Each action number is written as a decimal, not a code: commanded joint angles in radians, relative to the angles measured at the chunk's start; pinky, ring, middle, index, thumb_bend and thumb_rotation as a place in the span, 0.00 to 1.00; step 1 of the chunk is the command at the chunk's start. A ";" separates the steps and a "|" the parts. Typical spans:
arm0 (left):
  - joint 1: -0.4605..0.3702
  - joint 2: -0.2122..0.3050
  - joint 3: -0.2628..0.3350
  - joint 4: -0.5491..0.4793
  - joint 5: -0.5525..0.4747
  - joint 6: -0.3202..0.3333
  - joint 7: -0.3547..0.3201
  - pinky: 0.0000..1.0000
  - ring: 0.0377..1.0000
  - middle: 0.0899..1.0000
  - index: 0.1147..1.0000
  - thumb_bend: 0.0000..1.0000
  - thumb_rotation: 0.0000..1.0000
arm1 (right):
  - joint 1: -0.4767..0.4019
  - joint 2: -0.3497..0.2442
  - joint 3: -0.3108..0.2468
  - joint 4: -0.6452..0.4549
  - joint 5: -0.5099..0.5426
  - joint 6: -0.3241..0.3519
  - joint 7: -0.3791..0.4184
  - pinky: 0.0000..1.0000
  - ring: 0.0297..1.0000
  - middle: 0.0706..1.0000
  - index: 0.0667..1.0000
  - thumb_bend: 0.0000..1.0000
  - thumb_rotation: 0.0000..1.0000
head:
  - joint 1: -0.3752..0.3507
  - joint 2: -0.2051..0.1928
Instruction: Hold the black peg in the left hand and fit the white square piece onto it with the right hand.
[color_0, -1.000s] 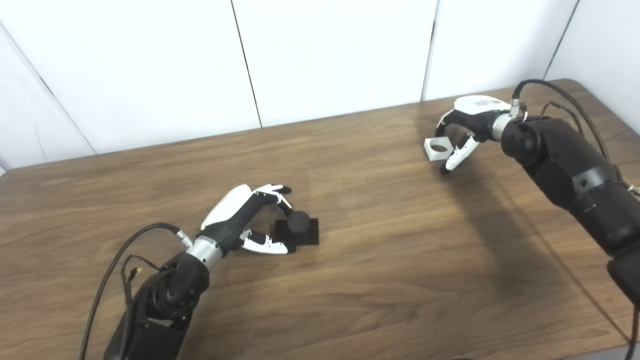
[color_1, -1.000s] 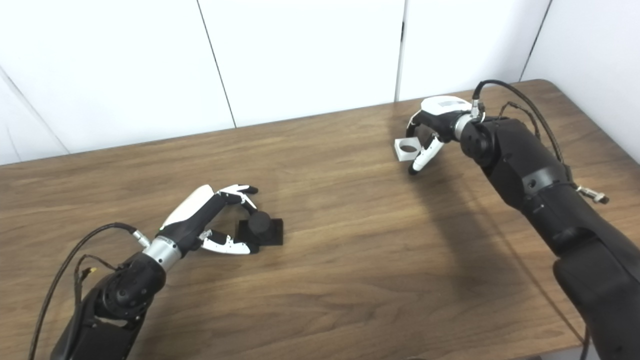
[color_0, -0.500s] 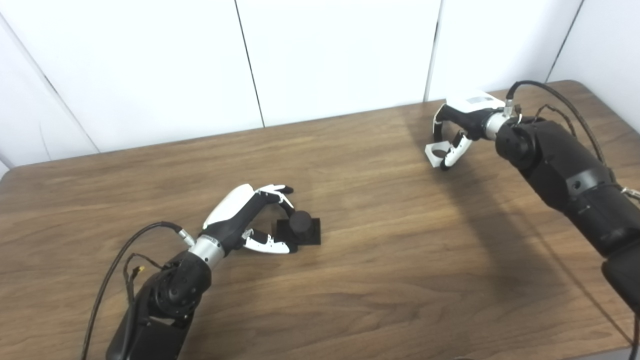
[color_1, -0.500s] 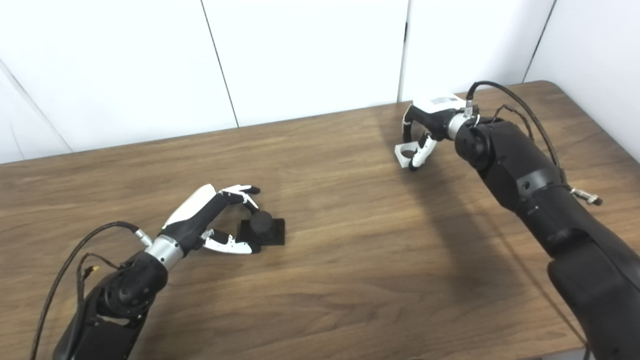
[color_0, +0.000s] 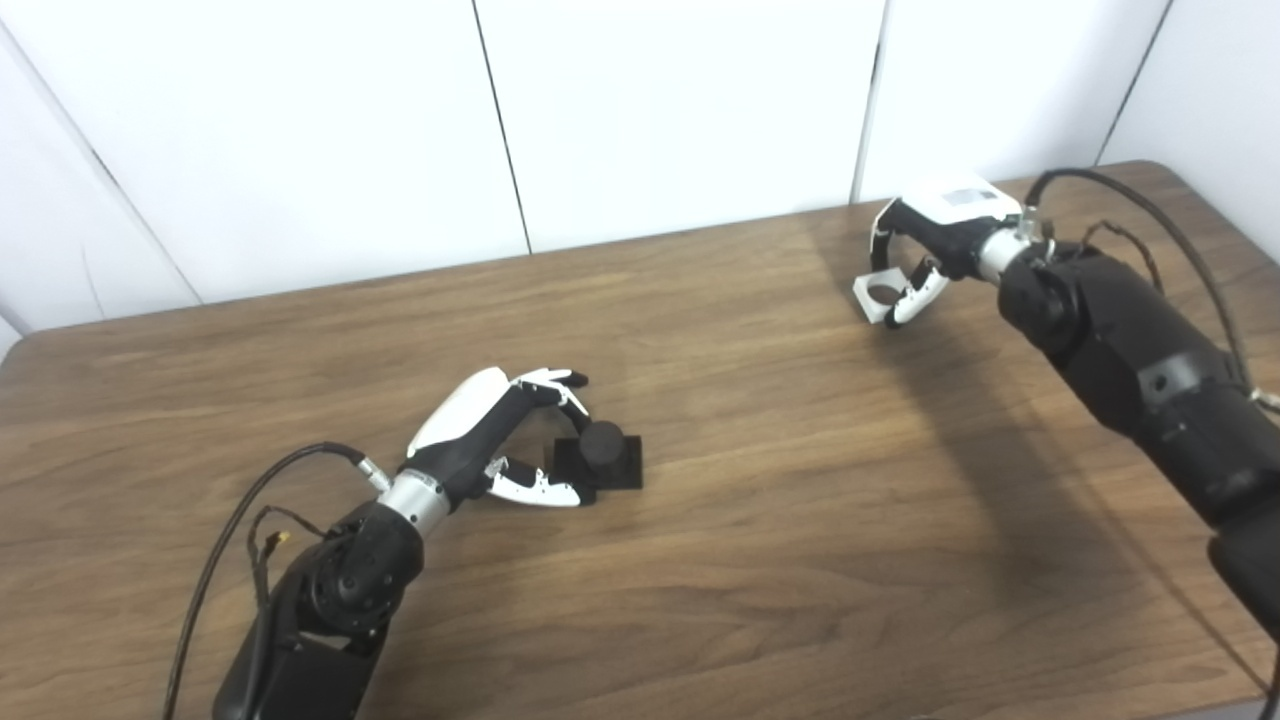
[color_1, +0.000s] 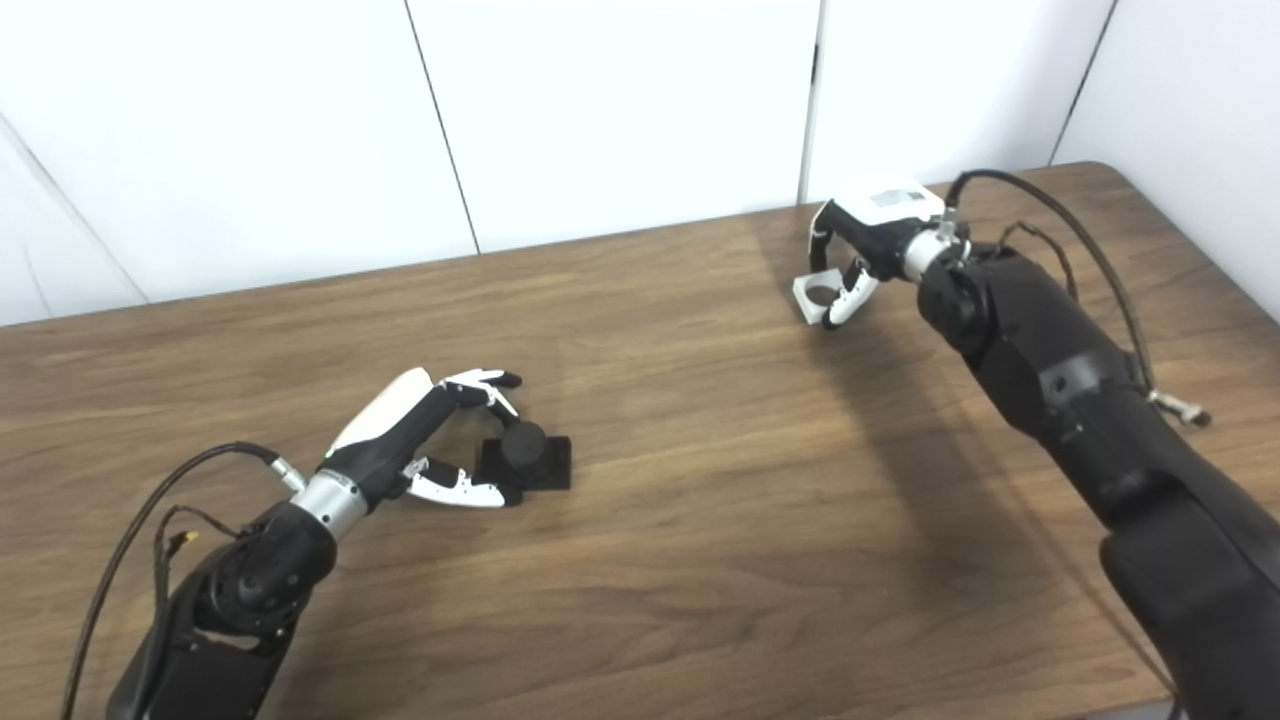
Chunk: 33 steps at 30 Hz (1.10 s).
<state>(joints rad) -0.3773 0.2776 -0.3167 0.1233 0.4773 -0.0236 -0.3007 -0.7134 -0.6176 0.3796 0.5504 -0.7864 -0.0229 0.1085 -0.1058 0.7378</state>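
Two-arm set-up on a wooden tabletop (color_0: 760, 520), with places given relative to the black peg (color_0: 601, 455). The peg, a short round post on a flat square base, rests on the tabletop left of centre. The left robot hand (color_0: 497, 440) lies just beside it on the left: its fingers (color_0: 556, 385) curve over the far side of the post and its thumb reaches along the near edge of the base. The left robot hand is half closed around the peg, but whether it truly grips it cannot be told.

Well apart from the peg, far to its right and nearer the white wall panels (color_0: 680, 110), the right robot hand (color_0: 925, 250) is closed on the white square piece (color_0: 879, 297), pinching it between fingers and thumb. The piece is tilted, its round hole visible, just above the tabletop.
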 joint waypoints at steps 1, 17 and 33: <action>-0.031 0.013 0.009 -0.033 0.004 -0.004 0.006 0.90 0.93 0.87 0.42 0.52 0.08 | -0.038 -0.024 -0.025 -0.061 -0.010 -0.046 -0.075 0.83 0.79 0.72 0.45 0.52 0.14 | -0.004 0.000; -0.033 0.008 0.006 -0.023 0.004 -0.004 0.011 0.92 0.94 0.87 0.42 0.52 0.08 | 0.036 0.010 -0.142 -0.333 0.002 -0.032 -0.116 0.92 0.81 0.72 0.44 0.52 0.14 | 0.002 0.003; -0.039 -0.002 -0.001 -0.018 0.013 0.007 0.011 0.92 0.94 0.87 0.42 0.52 0.08 | 0.069 0.072 -0.173 -0.689 0.054 0.004 0.068 0.96 0.82 0.72 0.44 0.52 0.14 | 0.041 0.011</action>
<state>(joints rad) -0.3779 0.2725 -0.3216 0.1234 0.4827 -0.0157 -0.2970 -0.6016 -0.5461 0.2265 -0.0972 -0.7414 -0.0327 0.1654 -0.0644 0.7486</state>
